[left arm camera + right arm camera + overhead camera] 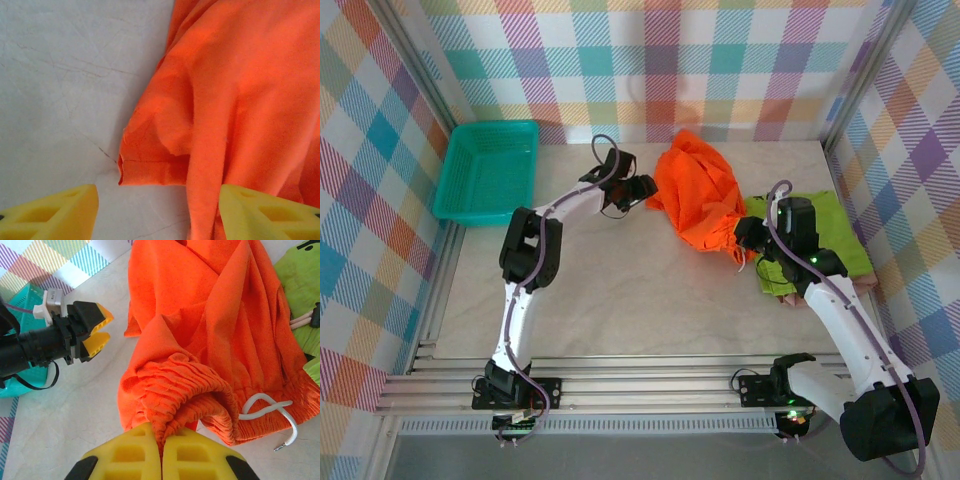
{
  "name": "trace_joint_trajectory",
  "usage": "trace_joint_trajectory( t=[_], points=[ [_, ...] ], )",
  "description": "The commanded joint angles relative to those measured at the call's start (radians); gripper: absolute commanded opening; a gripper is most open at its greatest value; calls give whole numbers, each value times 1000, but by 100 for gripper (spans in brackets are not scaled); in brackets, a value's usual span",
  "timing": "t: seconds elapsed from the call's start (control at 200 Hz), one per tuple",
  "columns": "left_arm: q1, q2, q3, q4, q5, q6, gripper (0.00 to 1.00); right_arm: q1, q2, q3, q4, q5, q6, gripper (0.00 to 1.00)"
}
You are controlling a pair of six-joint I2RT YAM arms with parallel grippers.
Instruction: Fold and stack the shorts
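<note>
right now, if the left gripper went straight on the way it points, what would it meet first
Probably the orange shorts: their hemmed edge lies just ahead of the left gripper, jaws open.

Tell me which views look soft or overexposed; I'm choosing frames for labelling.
Top external: evenly lit, sharp, orange shorts oversaturated. Left wrist: cloth soft, left tool's fingers blurred up close. Right wrist: waistband gathers crisp, right tool slightly soft.

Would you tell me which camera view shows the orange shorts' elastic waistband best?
The right wrist view: the gathered waistband, with its white drawstring, is close up, pinched by the right gripper. The top external view shows the orange shorts as a crumpled heap; the left wrist view shows their hemmed edge instead.
</note>
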Motion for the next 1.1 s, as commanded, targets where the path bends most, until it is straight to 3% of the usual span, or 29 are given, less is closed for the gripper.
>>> trace_joint_trajectory(
  t=[0.0, 0.43, 0.785, 1.095],
  points=[
    [-12, 37, 58, -82, 6, -27, 64, 4, 0, -8, 4, 1, -5, 0],
    [-27, 93, 87, -78, 27, -97, 54, 4, -3, -20, 4, 5, -4, 0],
    [-27, 190, 218, -143, 23, -94, 48, 4, -6, -34, 7, 4, -1, 0],
    [-27, 229, 287, -158, 21, -109, 31, 4, -7, -37, 5, 8, -7, 0]
  ],
)
